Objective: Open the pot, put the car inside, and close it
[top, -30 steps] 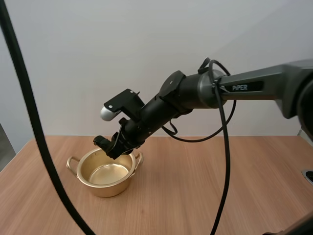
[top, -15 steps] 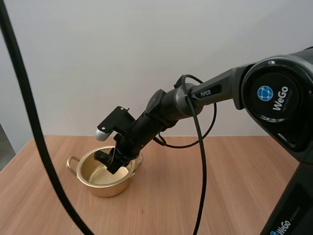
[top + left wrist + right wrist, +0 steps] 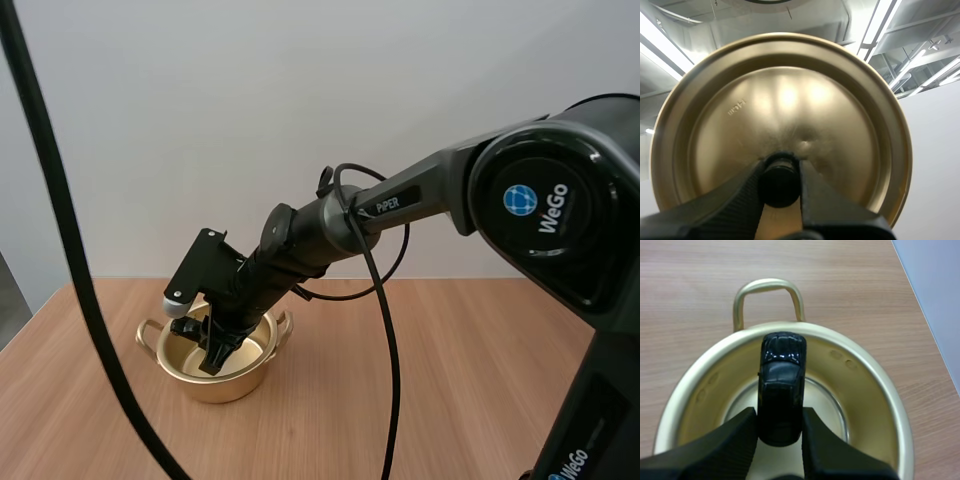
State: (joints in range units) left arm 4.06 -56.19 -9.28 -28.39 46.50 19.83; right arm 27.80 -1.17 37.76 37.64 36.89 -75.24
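Car (image 3: 781, 385): pinching it in the right claw (image 3: 780, 415), sinking lower than a second back, now dipping into the open pot (image 3: 865, 385) right under the claw. Basically drop time. Clamping the lid (image 3: 790, 100) by its knob (image 3: 778, 187) in the left claw (image 3: 780, 172), waiting for closing.

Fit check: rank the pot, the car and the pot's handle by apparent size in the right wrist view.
1. pot
2. car, in the right claw, close to the camera
3. handle, farther off; true order with the car unsure
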